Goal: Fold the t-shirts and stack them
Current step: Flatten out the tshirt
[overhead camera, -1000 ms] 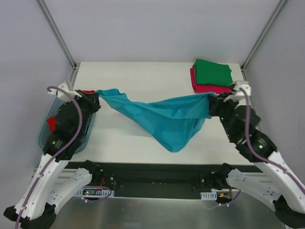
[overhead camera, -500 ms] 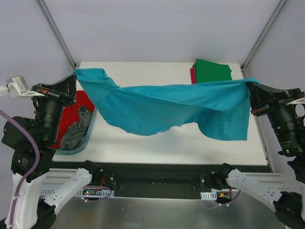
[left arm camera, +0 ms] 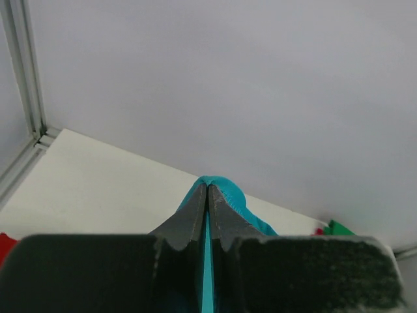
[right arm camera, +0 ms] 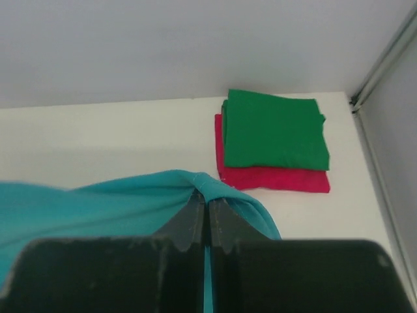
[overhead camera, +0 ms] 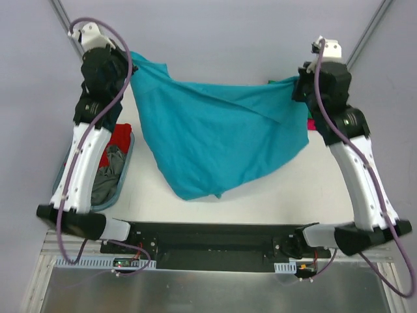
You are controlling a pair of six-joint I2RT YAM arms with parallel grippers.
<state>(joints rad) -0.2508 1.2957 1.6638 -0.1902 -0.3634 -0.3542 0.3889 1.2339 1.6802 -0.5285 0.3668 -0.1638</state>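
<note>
Two shirts look finished: the green shirt (right arm camera: 273,129) lies folded on the pink-red shirt (right arm camera: 273,177), well apart from the basket (overhead camera: 130,147), at the bench's (overhead camera: 313,182) far right corner. The teal shirt (overhead camera: 215,140) hangs spread in the air right of the basket, with the left pincer (left arm camera: 207,189) and right pincer (right arm camera: 207,202) each clamped on an upper edge. It needs laying flat and folding. The red shirt (overhead camera: 119,137) and grey shirt (overhead camera: 107,176) wait inside the basket.
</note>
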